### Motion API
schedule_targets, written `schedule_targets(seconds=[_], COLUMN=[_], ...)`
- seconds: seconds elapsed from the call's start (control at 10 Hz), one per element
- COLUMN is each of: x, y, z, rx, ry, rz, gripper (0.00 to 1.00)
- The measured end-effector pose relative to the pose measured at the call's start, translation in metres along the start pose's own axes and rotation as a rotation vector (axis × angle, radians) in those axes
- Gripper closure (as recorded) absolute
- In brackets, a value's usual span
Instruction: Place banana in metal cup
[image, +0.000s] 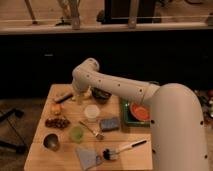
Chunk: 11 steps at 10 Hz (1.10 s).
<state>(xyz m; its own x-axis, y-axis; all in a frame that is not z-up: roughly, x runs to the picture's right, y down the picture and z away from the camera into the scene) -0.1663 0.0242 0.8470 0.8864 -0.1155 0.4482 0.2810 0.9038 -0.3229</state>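
Note:
The metal cup (51, 141) stands near the front left corner of the wooden table (40, 152). A yellowish shape that may be the banana (86, 93) lies at the back of the table, beside a dark bowl (102, 94). My gripper (78, 96) is at the end of the white arm, well above the back of the table. The arm hides most of the gripper. The cup is well in front of the gripper and to its left.
On the table are a white cup (91, 111), a blue sponge (110, 123), a green cup (76, 133), dark grapes (56, 122), a fork (92, 131), a brush (122, 148), a blue cloth (87, 157) and a green tray with an orange bowl (140, 112).

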Motion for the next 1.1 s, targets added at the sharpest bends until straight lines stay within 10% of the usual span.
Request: schedule_targets(seconds=[1.1], x=[0.045], y=[-0.016], z=[0.051], rx=[0.005], ry=[-0.076], rz=[0.021], gripper=[0.2])
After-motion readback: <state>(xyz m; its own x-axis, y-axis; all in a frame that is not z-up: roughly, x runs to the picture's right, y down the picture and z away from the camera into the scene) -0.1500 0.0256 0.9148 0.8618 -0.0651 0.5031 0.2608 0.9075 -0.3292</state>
